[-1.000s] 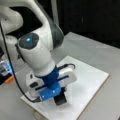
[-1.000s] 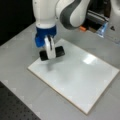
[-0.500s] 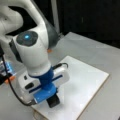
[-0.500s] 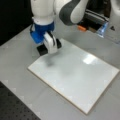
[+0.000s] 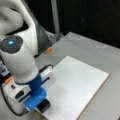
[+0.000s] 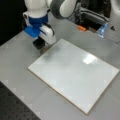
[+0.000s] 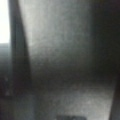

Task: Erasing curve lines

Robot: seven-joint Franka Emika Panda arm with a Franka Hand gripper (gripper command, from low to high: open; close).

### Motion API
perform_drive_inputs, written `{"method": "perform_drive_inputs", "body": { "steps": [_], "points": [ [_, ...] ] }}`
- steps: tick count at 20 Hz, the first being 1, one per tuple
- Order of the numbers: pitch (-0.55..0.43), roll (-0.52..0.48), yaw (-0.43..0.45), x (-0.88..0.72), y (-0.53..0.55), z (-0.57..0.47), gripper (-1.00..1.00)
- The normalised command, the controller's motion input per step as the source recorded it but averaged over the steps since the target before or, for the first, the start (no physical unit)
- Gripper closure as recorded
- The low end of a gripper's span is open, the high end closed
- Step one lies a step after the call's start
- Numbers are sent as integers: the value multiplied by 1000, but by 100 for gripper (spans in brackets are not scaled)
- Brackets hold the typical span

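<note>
Moving toward the board's corner: against the earlier frames the tool has moved from inside the whiteboard to its edge, at a front view's left. It carries the black eraser block at its tip, well above that corner (no contact); grip state I cannot tell. Curve lines: none visible anywhere on the board in both front views, so they look wiped or sit hidden under the eraser. Wrist view shows only grey blur. Table grey around it.
</note>
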Motion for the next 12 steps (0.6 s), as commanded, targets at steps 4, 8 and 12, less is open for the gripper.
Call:
{"method": "perform_drive_inputs", "body": {
  "steps": [4, 8, 12],
  "points": [
    [158, 37, 187, 225, -211, 56, 100],
    [99, 72, 246, 203, -205, 45, 100],
    [85, 98, 220, 208, -249, -20, 100]
  ]
}}
